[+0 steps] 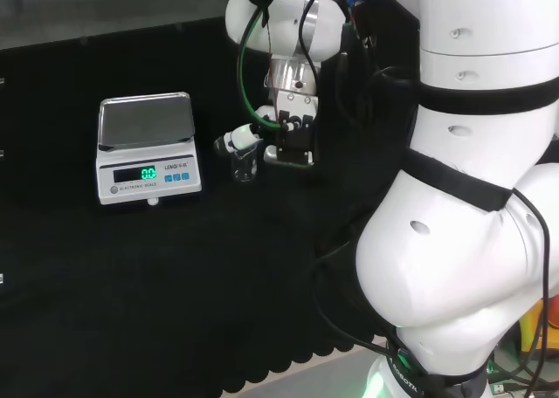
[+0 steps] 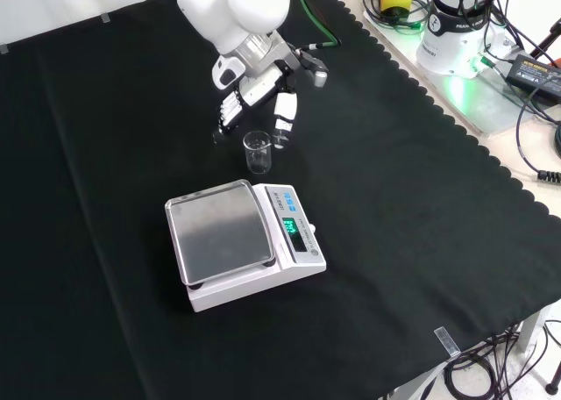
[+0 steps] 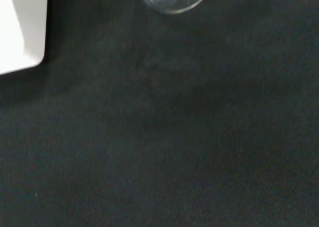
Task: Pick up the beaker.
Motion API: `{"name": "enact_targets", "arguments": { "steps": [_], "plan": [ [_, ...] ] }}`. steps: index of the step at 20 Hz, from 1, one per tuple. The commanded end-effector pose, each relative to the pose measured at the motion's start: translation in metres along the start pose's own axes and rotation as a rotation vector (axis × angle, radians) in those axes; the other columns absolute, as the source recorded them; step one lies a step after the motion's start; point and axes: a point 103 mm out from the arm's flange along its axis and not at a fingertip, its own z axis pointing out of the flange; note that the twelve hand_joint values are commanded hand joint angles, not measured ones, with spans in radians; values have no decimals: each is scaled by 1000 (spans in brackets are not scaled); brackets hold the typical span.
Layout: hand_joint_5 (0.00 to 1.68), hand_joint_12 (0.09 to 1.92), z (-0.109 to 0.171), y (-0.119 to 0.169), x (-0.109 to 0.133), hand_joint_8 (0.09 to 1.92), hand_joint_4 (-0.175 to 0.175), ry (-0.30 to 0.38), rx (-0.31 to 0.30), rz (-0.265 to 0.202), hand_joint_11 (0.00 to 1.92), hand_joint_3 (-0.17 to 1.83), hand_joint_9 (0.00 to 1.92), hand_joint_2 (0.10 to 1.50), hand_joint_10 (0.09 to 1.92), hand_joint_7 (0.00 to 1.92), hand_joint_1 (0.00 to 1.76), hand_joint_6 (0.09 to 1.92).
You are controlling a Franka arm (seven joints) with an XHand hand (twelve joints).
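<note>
We see the robot hand (image 2: 259, 89) with relaxed fingers just behind the upright beaker (image 2: 257, 152), holding nothing; the scale (image 2: 241, 242) stands nearer on the worktop (image 2: 421, 225).

Beaker (image 2: 257, 151) clear; scale (image 2: 245, 242) white, steel-grey pan, apparently green display; cloth (image 2: 421, 198) black.

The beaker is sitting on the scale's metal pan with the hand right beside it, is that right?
Not quite. The beaker stands on the black cloth, just past the scale, not on its metal pan, which is bare. The front view shows this plainly. The hand is indeed right beside the beaker.
</note>
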Motion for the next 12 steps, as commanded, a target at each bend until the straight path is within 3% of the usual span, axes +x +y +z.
{"name": "enact_targets", "arguments": {
  "steps": [1, 6, 9, 12],
  "plan": [
    [132, 1545, 16, 6, 5, 649, -38, 7, 35, 8, 0, -36, 0, 874, 776, 0, 368, 87],
    [176, 1515, 20, 9, 6, 719, -50, 10, 11, 18, 86, -28, 37, 888, 861, 35, 409, 87],
    [268, 1386, 17, 8, 8, 798, -79, 9, -47, 6, 370, -14, 281, 918, 869, 191, 520, 87],
    [389, 1260, 16, 7, 10, 807, -101, 2, -97, 2, 623, -4, 569, 942, 753, 376, 615, 87]
  ]
}}
